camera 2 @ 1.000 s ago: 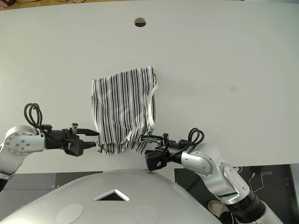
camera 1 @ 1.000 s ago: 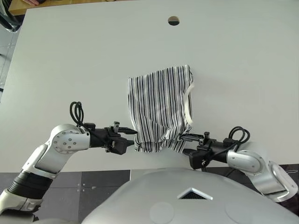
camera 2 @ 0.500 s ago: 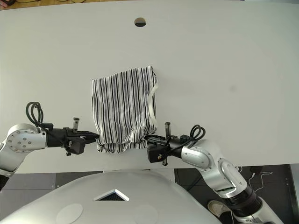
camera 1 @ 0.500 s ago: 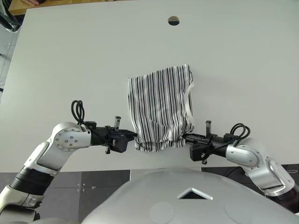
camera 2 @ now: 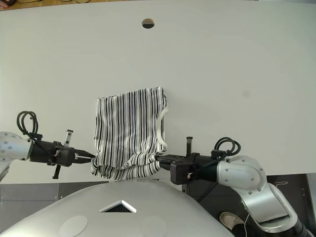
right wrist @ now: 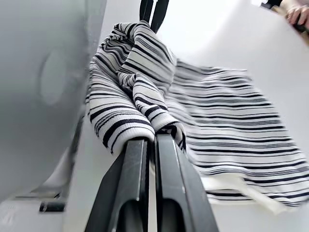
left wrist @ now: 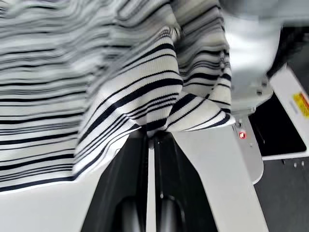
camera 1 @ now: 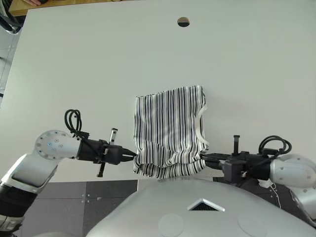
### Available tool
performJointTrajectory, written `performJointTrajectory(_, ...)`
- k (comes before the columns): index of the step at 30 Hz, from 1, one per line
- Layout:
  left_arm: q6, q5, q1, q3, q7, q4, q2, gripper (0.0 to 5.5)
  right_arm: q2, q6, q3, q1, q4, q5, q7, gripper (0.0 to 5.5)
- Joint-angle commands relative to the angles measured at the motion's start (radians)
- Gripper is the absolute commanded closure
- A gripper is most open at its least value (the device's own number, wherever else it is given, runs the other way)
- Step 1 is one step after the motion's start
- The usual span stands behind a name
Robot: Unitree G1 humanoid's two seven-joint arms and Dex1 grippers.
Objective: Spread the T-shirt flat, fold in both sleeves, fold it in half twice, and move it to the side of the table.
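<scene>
Both corners pinched! The left hand (camera 1: pixel 131 155) was clamped tight on the near left corner of the striped T-shirt (camera 1: pixel 170 118), the right hand (camera 1: pixel 203 158) clamped on its near right corner. The cloth lay folded on the white desk (camera 1: pixel 98 64), near hem bunched at the desk's near edge between them.

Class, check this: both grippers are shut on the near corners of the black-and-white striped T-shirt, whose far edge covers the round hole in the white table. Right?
No. The black-and-white striped T-shirt does not cover the round hole in the white table; the left eye view shows the hole bare, well beyond its far edge. The left gripper and right gripper are shut on its near corners.
</scene>
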Motion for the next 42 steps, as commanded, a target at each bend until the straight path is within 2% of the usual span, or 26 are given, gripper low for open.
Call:
performJointTrajectory(1,0.218,-0.096,-0.123,0.036,0.044,-0.003,-0.036,5.39,0.057,0.053,0.045,-0.091,0.026,0.000,-0.044,5.39)
performJointTrajectory(7,0.543,-0.129,-0.351,0.020,0.223,0.091,-0.208,5.39,0.170,0.158,0.073,-0.303,0.157,0.003,-0.128,5.39)
performJointTrajectory(13,0.772,-0.119,-0.490,0.006,0.370,0.191,-0.351,5.39,0.299,0.240,0.095,-0.501,0.450,-0.012,-0.197,5.39)
performJointTrajectory(14,0.799,-0.120,-0.506,0.009,0.390,0.208,-0.371,5.40,0.317,0.251,0.093,-0.520,0.492,-0.012,-0.208,5.15)
performJointTrajectory(15,0.829,-0.124,-0.527,0.018,0.413,0.232,-0.397,5.12,0.334,0.258,0.093,-0.540,0.538,-0.014,-0.220,4.96)
performJointTrajectory(18,0.875,-0.112,-0.572,0.036,0.479,0.299,-0.459,4.73,0.372,0.279,0.093,-0.577,0.651,-0.032,-0.262,4.49)
performJointTrajectory(20,0.868,-0.083,-0.590,0.040,0.525,0.354,-0.488,4.65,0.399,0.278,0.082,-0.588,0.713,-0.047,-0.303,4.00)
performJointTrajectory(28,0.743,0.039,-0.623,0.077,0.602,0.524,-0.514,4.65,0.490,0.360,-0.055,-0.606,0.763,0.060,-0.382,3.97)
performJointTrajectory(32,0.626,0.045,-0.652,0.136,0.611,0.583,-0.538,4.65,0.568,0.544,-0.221,-0.632,0.764,0.292,-0.384,3.97)
performJointTrajectory(37,0.567,0.041,-0.621,0.145,0.578,0.560,-0.568,5.37,0.653,0.807,-0.417,-0.677,0.752,0.618,-0.426,3.96)
performJointTrajectory(40,0.561,0.047,-0.614,0.144,0.571,0.555,-0.577,5.40,0.653,0.878,-0.411,-0.656,0.708,0.693,-0.422,3.65)
performJointTrajectory(42,0.559,0.049,-0.613,0.147,0.568,0.554,-0.581,5.40,0.626,0.803,-0.330,-0.619,0.632,0.616,-0.411,3.33)
